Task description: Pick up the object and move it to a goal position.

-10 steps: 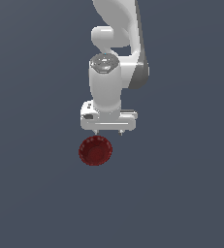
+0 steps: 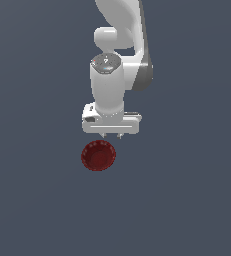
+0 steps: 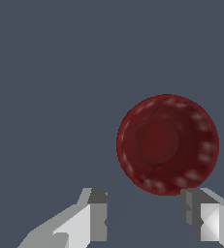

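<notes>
Nearest the wrist camera, my gripper (image 3: 145, 213) stands with its two fingers (image 3: 98, 215) well apart and nothing between them. The gap between the fingers shows only bare tabletop (image 3: 50, 87).

Just past the fingertips lies the bowl (image 3: 167, 144), dark red, round, with a smooth rim, open side up. It is offset from the middle of the gap, sitting closer to one finger than to the other, and its edge comes near that finger's tip in the wrist view. No part of the bowl lies between the fingers, and I see no contact.

In the exterior view my gripper (image 2: 112, 134) points straight down, with the bowl (image 2: 98, 155) resting on the tabletop (image 2: 32, 200) just below it and slightly toward the exterior view's left. Only short finger tips show beneath the hand body there. The arm rises behind the hand toward the top of the view.

Markings: a small light mark sits on the round cap of the wrist joint (image 2: 106, 63), too small to read. No other writing or brand is visible.

Against the frame half a second ago: the bowl lies in the same place, and my arm and hand have shifted slightly up and left in the exterior view, with the fingers drawn closer together.
</notes>
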{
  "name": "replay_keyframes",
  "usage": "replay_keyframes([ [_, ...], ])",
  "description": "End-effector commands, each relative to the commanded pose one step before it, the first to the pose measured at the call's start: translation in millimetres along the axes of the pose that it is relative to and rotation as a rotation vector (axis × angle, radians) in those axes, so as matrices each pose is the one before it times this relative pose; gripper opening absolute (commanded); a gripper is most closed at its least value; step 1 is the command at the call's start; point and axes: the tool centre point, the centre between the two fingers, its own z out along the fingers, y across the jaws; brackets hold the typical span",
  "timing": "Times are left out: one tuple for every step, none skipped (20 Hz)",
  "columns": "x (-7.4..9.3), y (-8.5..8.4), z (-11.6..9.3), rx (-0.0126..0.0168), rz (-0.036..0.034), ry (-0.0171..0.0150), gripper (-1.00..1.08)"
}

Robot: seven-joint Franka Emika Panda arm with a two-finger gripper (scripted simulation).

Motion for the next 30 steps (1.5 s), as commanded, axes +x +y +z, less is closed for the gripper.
replay_keyframes([
  [-0.13,0.14,0.16,-0.00054,-0.00171,0.00021,0.28],
  [0.02,0.55,0.43,-0.00192,-0.00287,0.0011,0.28],
  [0.02,0.82,0.6,-0.00287,-0.00451,0.0017,0.28],
  [0.02,1.07,0.81,-0.00385,-0.006,0.00224,0.28],
  [0.02,1.3,1.03,-0.00479,-0.00739,0.00273,0.28],
  [0.0,1.52,1.23,-0.00568,-0.00882,0.0032,0.28],
  [-0.03,1.71,1.39,-0.00641,-0.01013,0.0036,0.28],
  [-0.07,1.89,1.56,-0.00721,-0.01158,0.00402,0.28],
  [-0.12,2.09,1.77,-0.0081,-0.01319,0.00447,0.28],
  [-0.18,2.25,1.96,-0.00893,-0.01482,0.00489,0.28],
  [-0.27,2.4,2.15,-0.00976,-0.01654,0.00529,0.28],
  [-0.36,2.54,2.34,-0.01055,-0.01831,0.00567,0.28],
  [-0.48,2.64,2.53,-0.01131,-0.02014,0.00602,0.28],
  [-0.61,2.7,2.71,-0.01203,-0.02203,0.00634,0.28],
  [-0.76,2.73,2.88,-0.01269,-0.02397,0.00664,0.28],
  [-0.92,2.72,3.04,-0.01329,-0.02596,0.00692,0.28],
  [-1.1,2.65,3.19,-0.01383,-0.02803,0.00717,0.28],
  [-1.29,2.55,3.33,-0.01428,-0.03013,0.00741,0.28],
  [-1.48,2.39,3.46,-0.01465,-0.03229,0.00764,0.28],
  [-1.68,2.18,3.56,-0.01489,-0.03441,0.00784,0.28],
  [-1.81,1.85,3.52,-0.01454,-0.03534,0.00778,0.28],
  [-1.9,1.48,3.43,-0.01397,-0.03577,0.00764,0.28],
  [-1.97,1.11,3.34,-0.01339,-0.03618,0.00754,0.28],
  [-2.03,0.74,3.23,-0.01279,-0.03656,0.00747,0.28],
  [-2.06,0.37,3.13,-0.01219,-0.03691,0.00744,0.28],
  [-2.08,0.01,3.01,-0.01158,-0.03723,0.00744,0.28],
  [-2.07,-0.36,2.9,-0.01098,-0.03754,0.00748,0.28],
  [-2.05,-0.73,2.77,-0.01037,-0.03781,0.00755,0.28],
  [-2.01,-1.08,2.65,-0.00976,-0.03804,0.00766,0.28],
  [-1.95,-1.43,2.52,-0.00916,-0.03826,0.0078,0.28],
])
